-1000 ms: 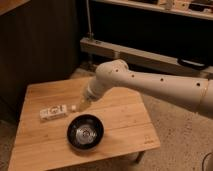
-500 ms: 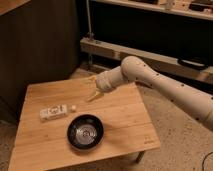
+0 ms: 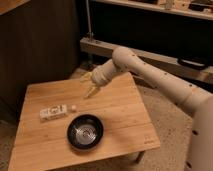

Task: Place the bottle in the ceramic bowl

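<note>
The bottle lies on its side on the left part of the wooden table, its small pale cap pointing right. The ceramic bowl, black with a silvery centre, sits just in front and to the right of the bottle, with nothing in it. My gripper hangs above the far middle of the table, behind and to the right of the bottle and apart from it. Its pale yellowish fingers are spread open and hold nothing.
A low grey metal rail runs behind the table. A dark wall panel stands at the back left. Speckled floor lies to the right of the table's edge.
My gripper has risen and pulled back from near the bottle's cap toward the table's far side. The bottle and bowl have not moved.
</note>
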